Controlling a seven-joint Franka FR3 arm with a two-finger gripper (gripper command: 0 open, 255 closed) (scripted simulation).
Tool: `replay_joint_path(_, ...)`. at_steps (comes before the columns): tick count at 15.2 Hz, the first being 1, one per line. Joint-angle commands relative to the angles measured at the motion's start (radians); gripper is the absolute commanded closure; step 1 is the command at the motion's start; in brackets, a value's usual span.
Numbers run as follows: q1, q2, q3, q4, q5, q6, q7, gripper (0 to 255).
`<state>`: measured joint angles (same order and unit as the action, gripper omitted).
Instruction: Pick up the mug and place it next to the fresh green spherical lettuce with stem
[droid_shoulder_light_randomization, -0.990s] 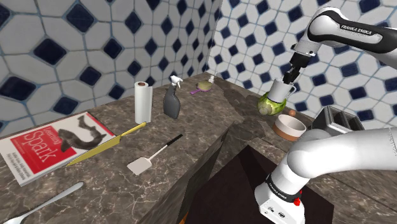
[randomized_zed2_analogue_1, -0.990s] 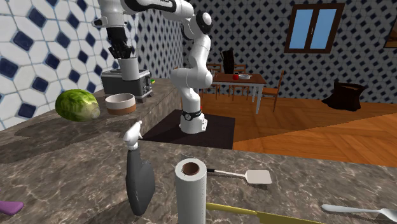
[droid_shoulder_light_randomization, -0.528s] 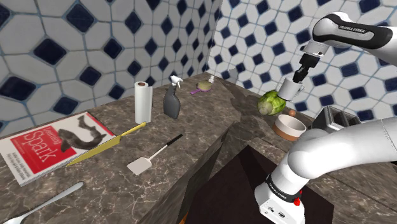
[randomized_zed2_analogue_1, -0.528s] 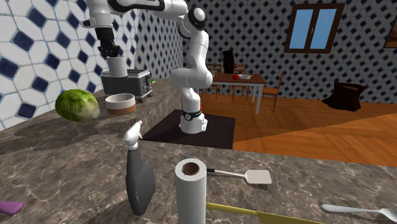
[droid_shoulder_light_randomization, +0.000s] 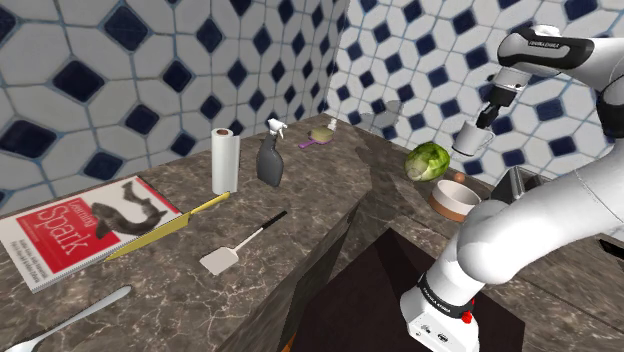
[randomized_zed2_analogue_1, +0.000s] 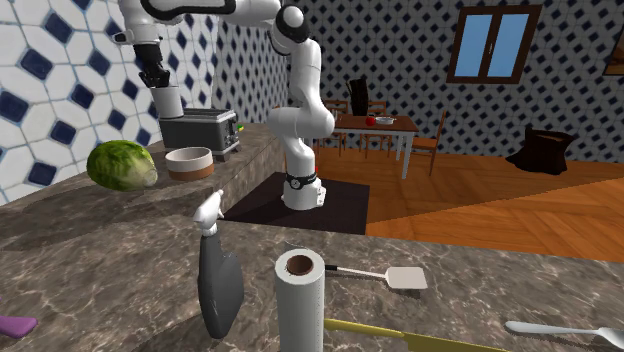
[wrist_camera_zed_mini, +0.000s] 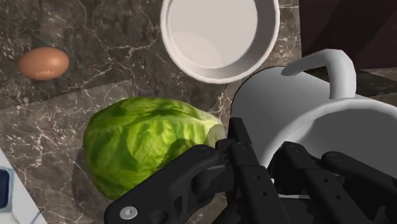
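Mug (droid_shoulder_light_randomization: 470, 138) carried on past the lettuce (droid_shoulder_light_randomization: 428, 161), jaws clamped on its rim, wrist view shows a brown egg (wrist_camera_zed_mini: 43, 63) nearby.

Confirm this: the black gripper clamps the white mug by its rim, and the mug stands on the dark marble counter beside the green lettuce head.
Not quite: the white mug, clamped by its rim in the black gripper, hangs in the air above the dark marble counter beside the green lettuce head, as the shoulder view shows.
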<state>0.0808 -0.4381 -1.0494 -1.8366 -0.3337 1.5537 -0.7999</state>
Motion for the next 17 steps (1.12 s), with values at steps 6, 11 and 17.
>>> replay_joint_path(6,0.553,0.166,-0.711,0.29,0.096,-0.012,-0.216,255)
replay_joint_path(11,0.883,-0.094,-0.899,0.598,-0.129,-0.143,-0.18,255)
replay_joint_path(17,0.866,-0.109,-0.904,0.54,-0.139,-0.082,-0.177,255)
